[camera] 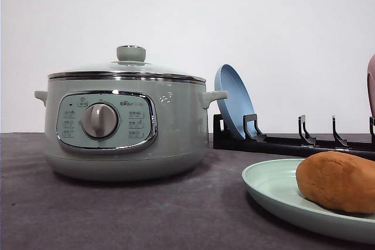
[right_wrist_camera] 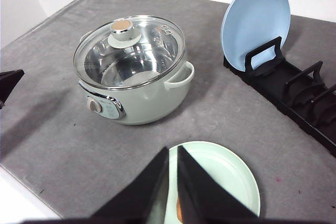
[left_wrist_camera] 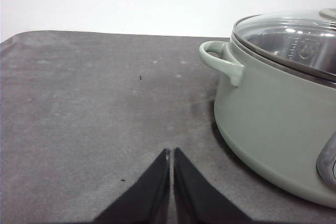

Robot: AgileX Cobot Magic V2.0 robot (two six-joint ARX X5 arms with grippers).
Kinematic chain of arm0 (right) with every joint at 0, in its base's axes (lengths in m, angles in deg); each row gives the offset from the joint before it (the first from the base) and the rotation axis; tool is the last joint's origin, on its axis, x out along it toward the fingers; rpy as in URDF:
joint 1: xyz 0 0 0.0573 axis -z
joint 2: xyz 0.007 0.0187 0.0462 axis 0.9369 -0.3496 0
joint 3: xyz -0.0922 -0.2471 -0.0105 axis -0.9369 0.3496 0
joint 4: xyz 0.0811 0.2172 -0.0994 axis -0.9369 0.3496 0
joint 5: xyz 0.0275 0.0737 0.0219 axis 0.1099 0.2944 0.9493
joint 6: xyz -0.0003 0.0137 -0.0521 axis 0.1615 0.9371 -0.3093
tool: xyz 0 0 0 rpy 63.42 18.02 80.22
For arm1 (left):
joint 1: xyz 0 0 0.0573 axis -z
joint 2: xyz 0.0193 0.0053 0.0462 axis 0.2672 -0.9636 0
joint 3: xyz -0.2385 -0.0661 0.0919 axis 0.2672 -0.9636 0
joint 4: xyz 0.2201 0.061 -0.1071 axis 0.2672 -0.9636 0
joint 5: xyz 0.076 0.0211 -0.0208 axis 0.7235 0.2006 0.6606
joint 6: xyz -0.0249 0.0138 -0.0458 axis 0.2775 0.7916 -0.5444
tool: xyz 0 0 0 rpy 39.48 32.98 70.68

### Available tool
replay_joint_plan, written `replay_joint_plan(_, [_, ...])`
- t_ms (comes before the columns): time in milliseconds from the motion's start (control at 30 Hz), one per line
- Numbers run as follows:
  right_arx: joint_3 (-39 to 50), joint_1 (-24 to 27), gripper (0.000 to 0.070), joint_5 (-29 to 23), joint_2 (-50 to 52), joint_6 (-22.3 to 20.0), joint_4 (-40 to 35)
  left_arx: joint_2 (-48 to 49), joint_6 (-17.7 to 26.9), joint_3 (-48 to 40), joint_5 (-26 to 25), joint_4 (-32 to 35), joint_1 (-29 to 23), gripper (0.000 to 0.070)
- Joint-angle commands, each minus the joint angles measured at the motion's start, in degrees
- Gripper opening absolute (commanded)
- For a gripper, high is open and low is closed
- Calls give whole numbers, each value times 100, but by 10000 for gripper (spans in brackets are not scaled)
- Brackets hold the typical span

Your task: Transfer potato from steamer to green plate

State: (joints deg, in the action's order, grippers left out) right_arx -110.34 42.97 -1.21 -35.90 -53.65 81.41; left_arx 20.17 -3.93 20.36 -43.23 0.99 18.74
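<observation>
— Where do we find the potato (camera: pixel 338 181) at this point?

— We see it lying on the green plate (camera: pixel 270 188), at the right edge of the front view, resting toward the plate's right part. The plate sits flat on the grey tabletop (camera: pixel 117 215), well to the right of the steamer (camera: pixel 126 127) and nearer the camera.

— And the steamer itself?

— We see it standing upright with its glass lid (right_wrist_camera: pixel 130 51) on and the knob (right_wrist_camera: pixel 122 29) on top. Through the lid, in the right wrist view, we see a bare metal bowl inside. The dial (camera: pixel 100 120) faces the front camera.

— What do we make of the claws?

— The left claw (left_wrist_camera: pixel 171 153) is clenched: its two dark fingers meet at the tips with nothing between them, and it hovers over bare tabletop just beside the steamer's side handle (left_wrist_camera: pixel 220 61). The right claw (right_wrist_camera: pixel 173 153) is also clenched, fingertips nearly touching and gripping nothing; it hangs above the green plate. We catch an orange sliver between its fingers lower down, but we cannot say for sure what that is.

— Anything else on the tabletop?

— A blue plate (camera: pixel 233 102) stands on edge in a black dish rack (camera: pixel 293 141) behind the green plate, in the rack's slot nearest the steamer.
</observation>
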Motion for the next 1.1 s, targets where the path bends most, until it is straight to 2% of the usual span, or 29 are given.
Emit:
replay_joint_plan(0, [-90,-31,16,0,-31,63,-55,2,-11,-116,22,70,-2,3])
replay_joint_plan(400, [-87,0,16,-33,-24,61,-59,2,-11,-116,22,70,-2,3])
replay_joint_plan(533, [237,505,15,-9,69,-5,-366,2,-11,-116,24,70,-2,3])
replay_joint_plan(667, [1558,1430,15,167,544,-115,-1660,2,-11,-116,22,70,-2,3])
replay_joint_plan(800, [3415,2201,15,197,1251,-184,-3609,2,-9,-116,22,70,-2,3])
replay_joint_plan(900, [4623,2469,15,172,1725,-300,-4680,2,-11,-116,22,70,-2,3])
replay_joint_plan(1067, [6091,2657,15,129,2410,-374,-5869,2,-9,-116,24,70,-2,3])
